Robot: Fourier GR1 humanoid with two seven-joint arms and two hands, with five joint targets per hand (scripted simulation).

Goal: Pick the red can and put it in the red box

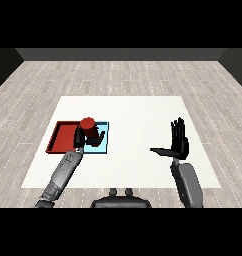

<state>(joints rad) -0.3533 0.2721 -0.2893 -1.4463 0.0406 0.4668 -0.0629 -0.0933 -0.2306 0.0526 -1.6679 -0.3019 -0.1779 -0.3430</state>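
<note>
The red can (88, 127) stands upright in my left hand (89, 137), whose fingers and thumb curl round it. It is held over the left side of the light blue tray (106, 135); whether it touches a tray I cannot tell. The hand hides the can's lower part. My right hand (179, 141) stands apart over the table's right half, fingers straight up and thumb stretched to the left, holding nothing.
The two trays lie side by side on the left of the white table (133, 115), red one outermost. Bare table surface stretches between the trays and my right hand. The table's front edge runs beneath both forearms.
</note>
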